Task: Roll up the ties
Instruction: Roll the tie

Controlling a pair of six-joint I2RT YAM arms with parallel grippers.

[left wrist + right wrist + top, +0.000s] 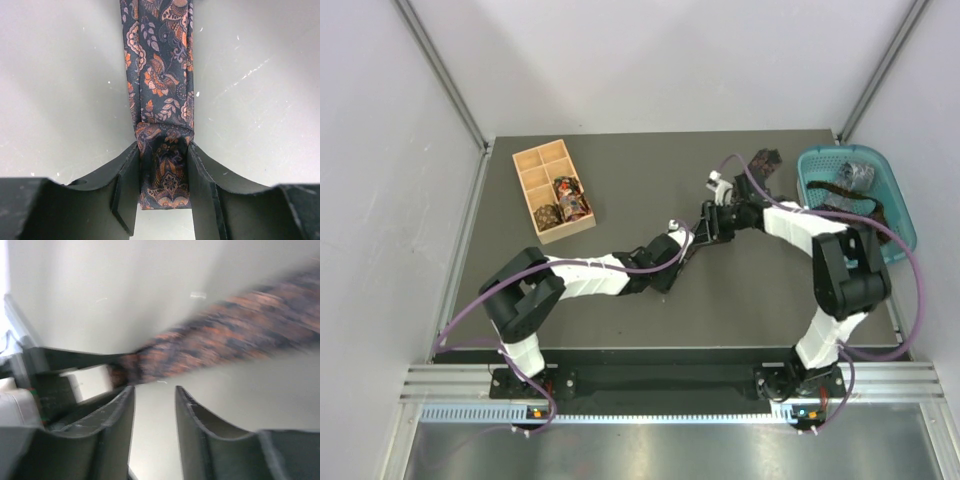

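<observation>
Left gripper (164,150) pinching tie (160,75), right (154,390) seemingly open

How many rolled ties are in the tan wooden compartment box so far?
3 that I can make out: two red multicoloured coils in the right column and a brown coil in the near-left compartment of the tan wooden box. Others may be hidden.

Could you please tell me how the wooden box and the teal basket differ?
The wooden box is tan and divided into compartments; the teal basket is openwork plastic with one well. The box sits far left on the table, the basket at the far right edge. The box holds rolled ties in its near compartments; the basket holds loosely piled ties. Both are open-topped and hold ties.
</observation>
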